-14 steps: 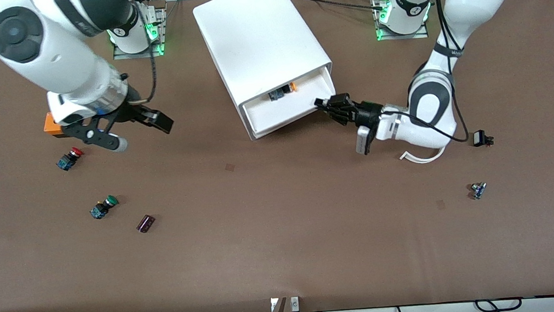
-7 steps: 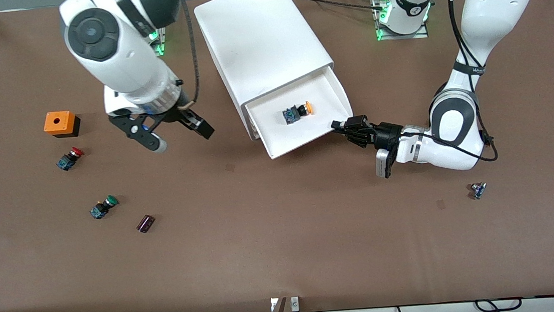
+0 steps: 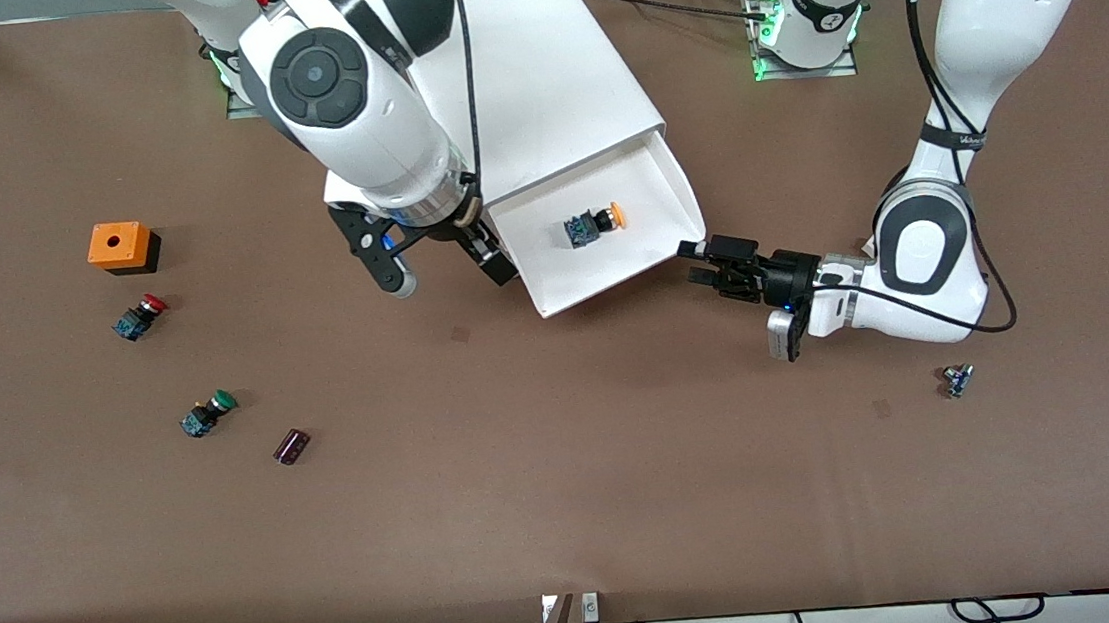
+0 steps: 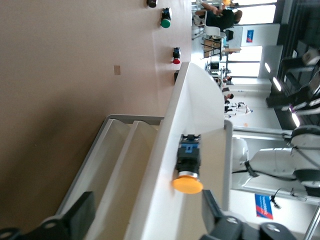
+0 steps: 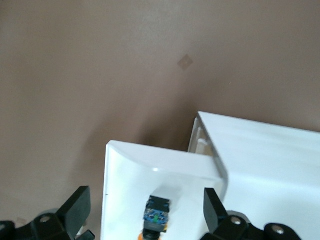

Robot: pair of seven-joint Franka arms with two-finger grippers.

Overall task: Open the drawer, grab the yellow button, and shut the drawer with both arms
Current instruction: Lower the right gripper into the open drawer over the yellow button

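Front view: near things first, then up toward the bases.
Desk [image 3: 570,491]: a broad bare brown stretch along the camera's edge.
Left pincer [image 3: 698,263]: low, fingers apart, just off the drawer's corner toward the left arm's end, gripping nothing.
Drawer [image 3: 646,261]: pulled out of the cabinet [image 3: 534,72], its front lip nearest the camera.
Button [image 3: 594,224]: lying on its side in the drawer (orange cap toward the left arm's end).
Right pincer [image 3: 441,271]: fingers spread and empty, over the drawer's other front corner.

drawer [image 3: 655,257]: smooth white plastic | button [image 3: 593,223]: glossy orange cap | table [image 3: 568,471]: matt brown
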